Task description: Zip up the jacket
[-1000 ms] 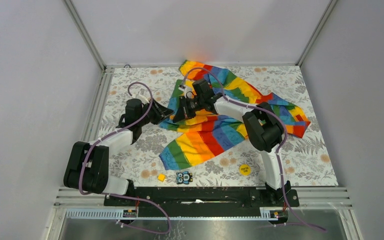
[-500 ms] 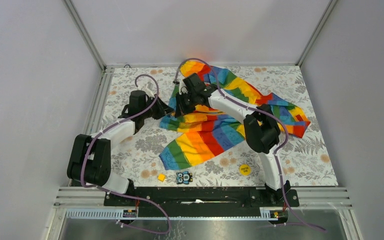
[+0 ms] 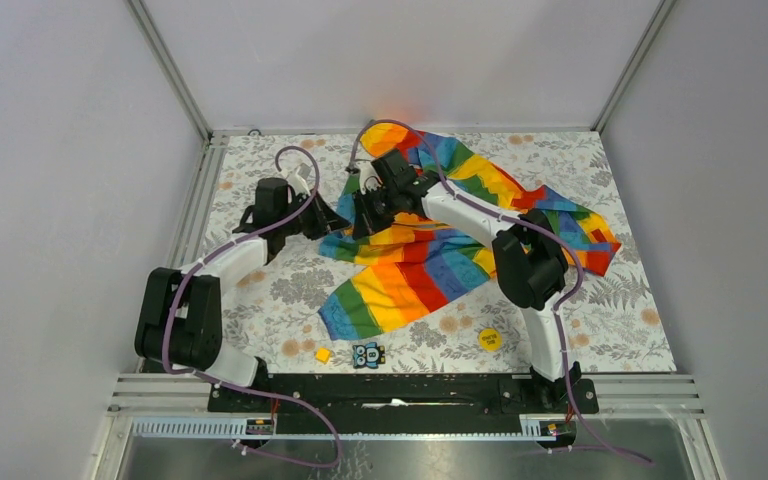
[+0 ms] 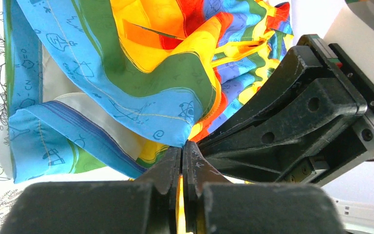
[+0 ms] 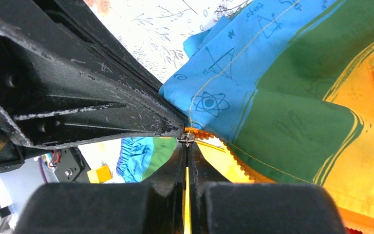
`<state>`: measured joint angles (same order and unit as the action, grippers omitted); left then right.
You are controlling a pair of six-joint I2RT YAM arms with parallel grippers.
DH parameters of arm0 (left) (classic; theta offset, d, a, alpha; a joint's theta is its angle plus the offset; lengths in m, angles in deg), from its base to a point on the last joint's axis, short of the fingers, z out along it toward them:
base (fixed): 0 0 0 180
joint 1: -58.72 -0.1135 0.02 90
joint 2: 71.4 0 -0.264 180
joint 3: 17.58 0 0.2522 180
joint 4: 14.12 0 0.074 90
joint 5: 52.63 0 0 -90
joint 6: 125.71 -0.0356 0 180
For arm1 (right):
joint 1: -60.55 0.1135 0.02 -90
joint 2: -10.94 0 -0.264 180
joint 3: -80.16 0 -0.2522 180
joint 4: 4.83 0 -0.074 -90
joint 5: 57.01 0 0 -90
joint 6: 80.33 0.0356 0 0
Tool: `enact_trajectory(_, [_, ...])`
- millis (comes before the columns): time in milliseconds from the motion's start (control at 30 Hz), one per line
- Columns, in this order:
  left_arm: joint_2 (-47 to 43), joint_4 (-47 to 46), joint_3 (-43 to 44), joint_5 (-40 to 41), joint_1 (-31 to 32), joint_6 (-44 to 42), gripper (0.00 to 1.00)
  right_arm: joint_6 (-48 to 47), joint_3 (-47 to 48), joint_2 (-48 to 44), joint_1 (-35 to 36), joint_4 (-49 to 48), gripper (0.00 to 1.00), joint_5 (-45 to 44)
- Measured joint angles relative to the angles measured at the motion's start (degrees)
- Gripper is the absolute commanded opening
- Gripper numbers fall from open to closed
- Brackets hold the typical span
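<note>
The rainbow-striped jacket [image 3: 430,270] lies crumpled across the middle of the floral table. My two grippers meet at its left blue edge. My left gripper [image 3: 335,215] is shut on a fold of blue fabric [image 4: 182,148]. My right gripper [image 3: 358,215] is shut on the small metal zipper pull [image 5: 187,138], at the end of the orange zipper strip [image 5: 214,138]. The right gripper's fingers [image 4: 292,107] fill the right of the left wrist view. The left gripper's fingers [image 5: 78,92] fill the upper left of the right wrist view. More of the zipper shows along the jacket's edge.
A yellow round disc [image 3: 489,338], a small yellow cube [image 3: 323,354] and a small owl figure [image 3: 367,354] lie near the table's front edge. Grey walls stand on three sides. A sleeve [image 3: 580,235] reaches toward the right edge.
Both grippers have stayed almost in place. The left has closed; the right stays shut.
</note>
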<state>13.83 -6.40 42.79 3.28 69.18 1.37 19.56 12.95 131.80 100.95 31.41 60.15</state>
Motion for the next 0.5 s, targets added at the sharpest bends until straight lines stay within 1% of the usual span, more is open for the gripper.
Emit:
enact_trajectory(33, [0.0, -0.09, 0.0, -0.37, -0.22, 0.22, 0.05, 0.2, -0.22, 0.02, -0.13, -0.52, 0.0, 1.05])
enact_trajectory(67, [0.0, -0.22, -0.09, -0.79, -0.42, 0.48, 0.12, 0.57, -0.48, 0.04, -0.35, -1.14, 0.0, 2.32])
enact_trajectory(167, [0.02, -2.64, -1.42, -1.97, -0.9, 2.4, 0.39, 2.43, -2.14, 0.04, -1.16, -3.85, 0.0, 6.38])
enact_trajectory(200, [0.02, -3.74, -2.23, -2.21, -1.07, 3.5, 0.45, 3.04, -2.91, 0.04, -1.44, -4.81, 0.0, 7.56])
enact_trajectory(300, [0.0, -5.6, -4.79, -2.51, -1.31, 5.86, 0.55, 4.13, -4.81, 0.04, -1.92, -6.43, 0.0, 9.94])
enact_trajectory(367, [-0.13, -5.95, -6.36, -2.38, -1.62, 7.1, 0.74, 4.55, -5.95, 0.04, -2.12, -7.5, 0.0, 10.93])
enact_trajectory(433, [-0.96, -6.21, -8.04, -2.45, -2.12, 8.46, 0.75, 5.03, -7.48, 0.04, -2.25, -9.25, 0.0, 11.96])
enact_trajectory(500, [-2.73, -6.25, -9.73, -2.45, -3.5, 9.9, 0.7, 5.55, -9.09, 0.02, -2.34, -11.02, 0.0, 13.07])
